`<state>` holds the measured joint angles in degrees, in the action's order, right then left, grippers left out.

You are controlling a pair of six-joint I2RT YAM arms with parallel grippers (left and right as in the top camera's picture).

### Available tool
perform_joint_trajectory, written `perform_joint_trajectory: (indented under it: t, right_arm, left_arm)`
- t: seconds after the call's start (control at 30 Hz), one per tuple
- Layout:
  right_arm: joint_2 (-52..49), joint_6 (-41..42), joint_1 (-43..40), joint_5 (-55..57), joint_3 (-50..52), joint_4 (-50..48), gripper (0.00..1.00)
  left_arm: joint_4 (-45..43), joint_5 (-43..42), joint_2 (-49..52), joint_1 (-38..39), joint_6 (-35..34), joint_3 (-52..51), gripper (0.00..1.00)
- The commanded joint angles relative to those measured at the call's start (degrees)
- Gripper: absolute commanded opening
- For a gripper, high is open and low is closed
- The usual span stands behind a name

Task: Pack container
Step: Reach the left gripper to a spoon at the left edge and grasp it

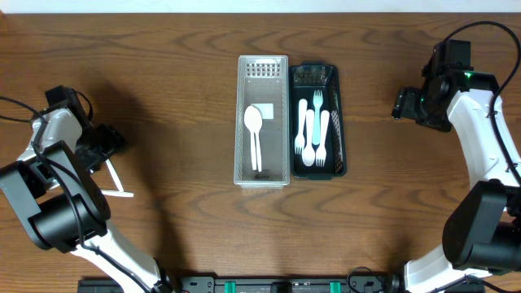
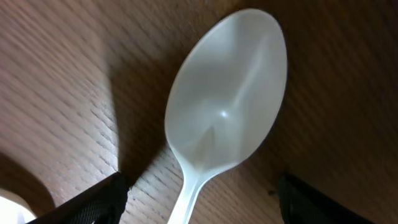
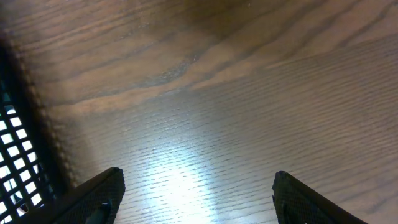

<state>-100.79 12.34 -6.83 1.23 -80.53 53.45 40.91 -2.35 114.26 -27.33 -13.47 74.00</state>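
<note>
Overhead, trays: a clear tray (image 1: 242,98) and a dark tray (image 1: 340,122) stand side by side mid-desk (image 1: 179,81), between the arms. Probably so either arm can reach.
Overhead, sorting: two white spoons lie in the clear tray and forks (image 1: 316,122) in the dark one, so kinds are kept apart.
Overhead, left side: left fingers (image 1: 110,143) sit low near the desk's left edge, well apart from the trays. A thin white handle (image 1: 120,190) shows just beside them.
Overhead, right side: right fingers (image 1: 401,104) hang right of the dark tray, carrying nothing.
Left wrist, loose spoon (image 2: 227,93): over the wood, bowl ahead, stem running back between the left fingers (image 2: 99,202).
Left wrist, grip: fingers apart, one on each side of the stem, neither touching it. They look lined up for a pinch.
Left wrist, destination: the clear tray, judging by the sorting.
Right wrist, grip: right fingers (image 3: 99,193) spread over bare wood, with the dark tray's mesh (image 3: 12,155) at the left. Likely parked out of the way.
</note>
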Motion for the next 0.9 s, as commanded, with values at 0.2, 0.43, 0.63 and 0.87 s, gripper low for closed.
perform_joint_trajectory:
  t: [0.2, 0.43, 0.63, 0.87]
  right_arm:
    - [0.0, -0.9, -0.3, 0.3, 0.1, 0.1, 0.8]
    - [0.0, -0.9, -0.3, 0.2, 0.1, 0.1, 0.8]
    - [0.0, -0.9, -0.3, 0.2, 0.1, 0.1, 0.8]
    - [0.0, -0.9, -0.3, 0.3, 0.1, 0.1, 0.8]
  left_arm:
    - [0.2, 0.2, 1.5, -0.2, 0.3, -0.7, 0.78]
    - [0.8, 0.2, 1.5, -0.2, 0.3, -0.7, 0.4]
    - [0.8, 0.2, 1.5, -0.2, 0.3, -0.7, 0.22]
    - [1.0, 0.2, -0.3, -0.2, 0.3, -0.2, 0.06]
